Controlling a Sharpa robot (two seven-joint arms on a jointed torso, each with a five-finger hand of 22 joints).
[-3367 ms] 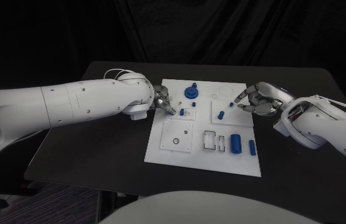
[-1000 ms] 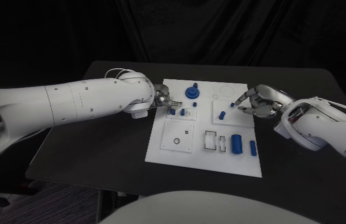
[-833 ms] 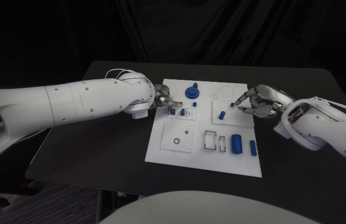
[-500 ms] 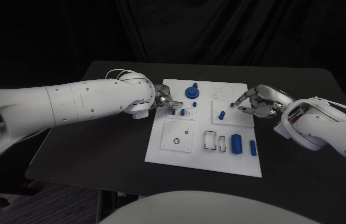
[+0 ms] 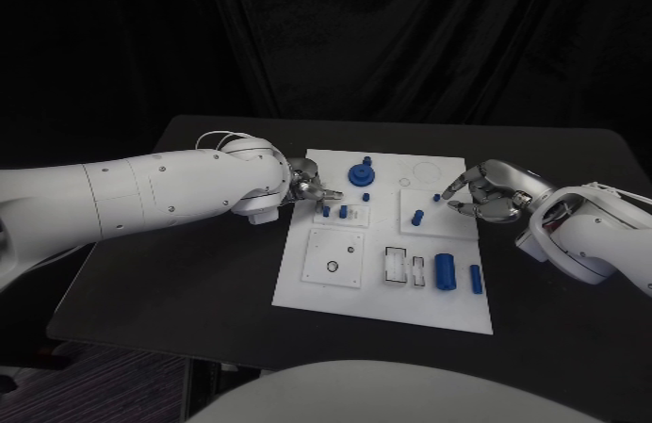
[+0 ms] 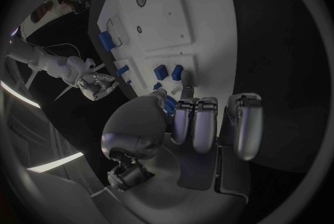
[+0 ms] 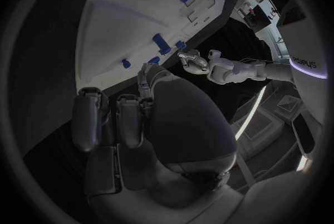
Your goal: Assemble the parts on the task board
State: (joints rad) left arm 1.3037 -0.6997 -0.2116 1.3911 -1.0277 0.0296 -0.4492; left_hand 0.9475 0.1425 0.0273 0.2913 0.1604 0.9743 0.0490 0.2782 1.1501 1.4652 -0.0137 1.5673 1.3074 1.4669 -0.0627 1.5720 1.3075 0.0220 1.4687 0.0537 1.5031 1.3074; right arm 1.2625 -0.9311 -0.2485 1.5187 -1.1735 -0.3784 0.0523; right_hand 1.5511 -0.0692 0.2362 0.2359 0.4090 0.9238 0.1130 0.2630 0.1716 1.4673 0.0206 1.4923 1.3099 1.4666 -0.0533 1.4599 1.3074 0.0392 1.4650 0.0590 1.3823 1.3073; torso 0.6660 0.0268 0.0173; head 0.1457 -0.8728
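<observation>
1. Task board point(image 5: 383, 302) is lying in the middle of the black worktop point(image 5: 177, 282), carrying small blue parts point(image 5: 445, 271) across its surface.
2. Left hand point(image 5: 307, 189) is hovering at the board's left edge, its fingers point(image 6: 198, 123) reaching toward two blue parts point(image 5: 333, 211); whether they are pinching anything, I cannot tell.
3. Right hand point(image 5: 486, 194) is sitting over the board's right edge, its fingers point(image 7: 104, 118) curling inward beside a tiny blue peg point(image 5: 436, 198), apparently holding nothing.

Task board point(image 5: 384, 296) near edge open, blue parts point(image 5: 458, 274) few; hands point(image 5: 307, 189) point(image 5: 482, 195) flank far half
</observation>
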